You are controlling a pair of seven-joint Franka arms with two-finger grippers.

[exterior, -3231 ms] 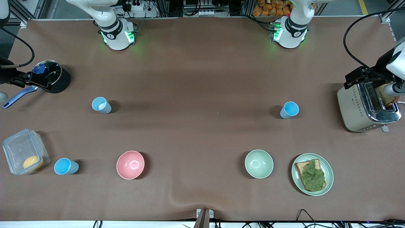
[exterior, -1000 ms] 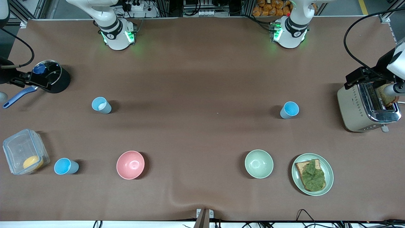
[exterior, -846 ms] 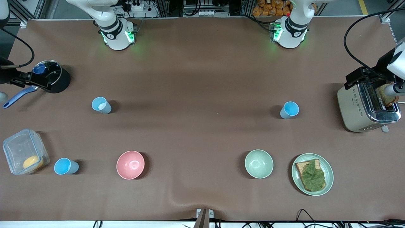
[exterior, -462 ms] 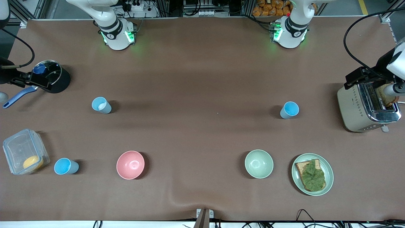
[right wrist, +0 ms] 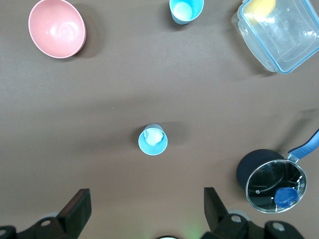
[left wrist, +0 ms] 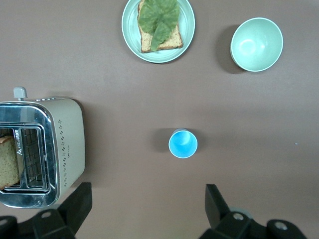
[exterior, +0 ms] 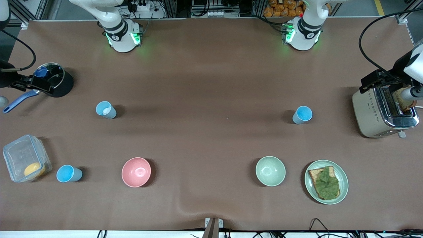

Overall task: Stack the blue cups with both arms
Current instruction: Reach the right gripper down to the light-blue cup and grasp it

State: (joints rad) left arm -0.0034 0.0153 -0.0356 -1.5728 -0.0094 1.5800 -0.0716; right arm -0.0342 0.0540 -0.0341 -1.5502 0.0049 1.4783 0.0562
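Looking down through both wrist cameras, I find each gripper high over the table with jaws spread wide and holding nothing. The left gripper (left wrist: 147, 209) hangs above the bright-blue-inside cup (left wrist: 183, 143), which stands upright just ahead of the fingertips with bare mat all round it. The right gripper (right wrist: 147, 211) hangs likewise above the whitish-inside cup (right wrist: 153, 140), also upright and standing alone. Both arms wait.

A third blue cup (exterior: 67, 173) sits well out from the right gripper, near the clear container (exterior: 25, 158) and beside the pink bowl (exterior: 136, 172). The pale green bowl (exterior: 270, 171) and the plate with leaf-topped bread (exterior: 326, 181) lie well out from the left gripper. The toaster (exterior: 383, 110) stands to one side of it — apart from the cup.

Hidden or cut off: only the finger tips show in either wrist view; in the front view both grippers appear, one near each side of the picture. The whitish matter inside one cup I cannot identify. The dark pot with glass lid (exterior: 54, 80) is partly covered by the right gripper.

Surface: brown mat (exterior: 205, 99), with a low wrinkle at the edge nearest the front camera.
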